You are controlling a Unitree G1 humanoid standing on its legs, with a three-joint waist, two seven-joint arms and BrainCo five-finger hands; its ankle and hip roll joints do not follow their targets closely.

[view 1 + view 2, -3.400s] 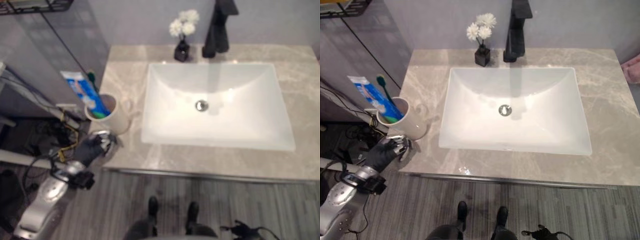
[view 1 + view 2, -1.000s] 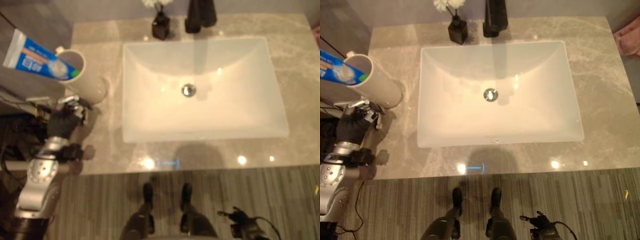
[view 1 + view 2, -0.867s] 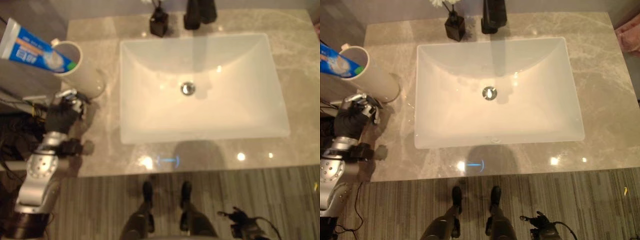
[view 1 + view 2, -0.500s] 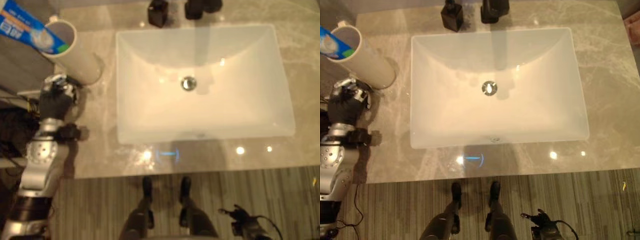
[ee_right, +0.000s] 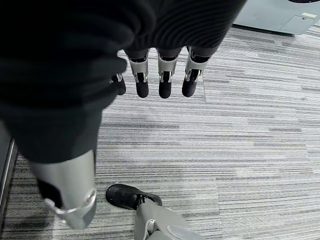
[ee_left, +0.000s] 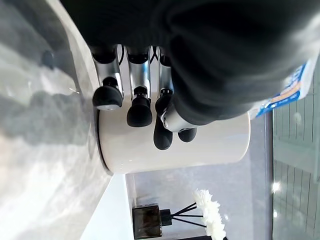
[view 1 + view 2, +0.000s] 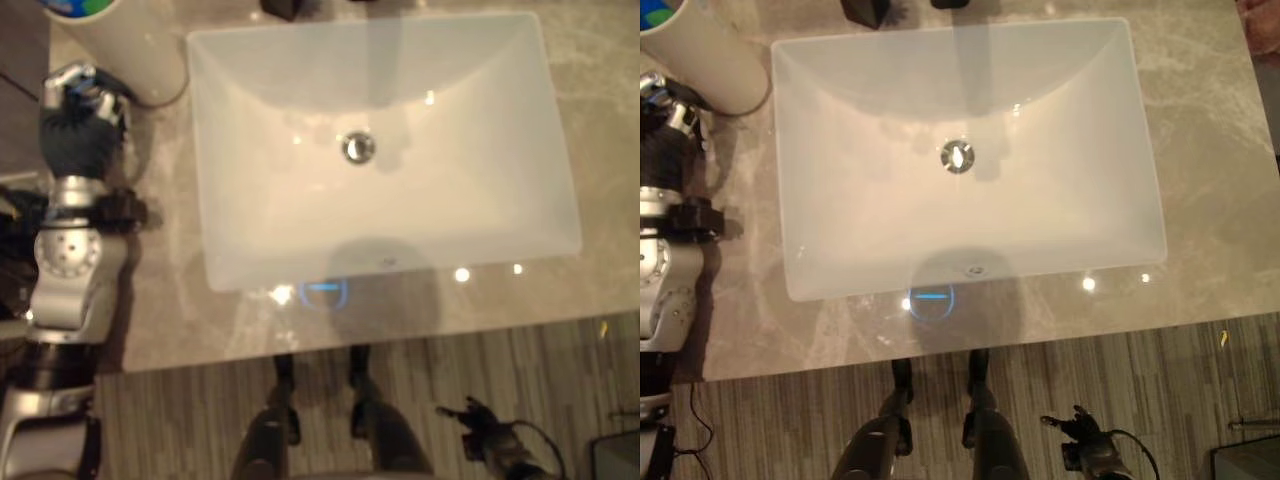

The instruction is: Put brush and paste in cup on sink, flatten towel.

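Marble-grey counter [image 7: 480,310] surrounds a white rectangular sink [image 7: 380,150], and from the head camera I see the white cup [image 7: 140,50] at the counter's far left corner, just beyond my left hand [image 7: 75,125]. That hand is beside the cup with its fingers [image 6: 135,107] curled and holding nothing; the wrist view shows the dark tips at the cup's wall, though I cannot tell whether they touch. A blue-and-white paste tube [image 6: 290,92] sticks out of the cup's mouth, so I judge the paste step done; the brush I cannot make out. My right hand [image 5: 160,75] hangs over the striped floor, fingers relaxed and empty. I see only the edge of a pink towel, so I reckon flattening is left.
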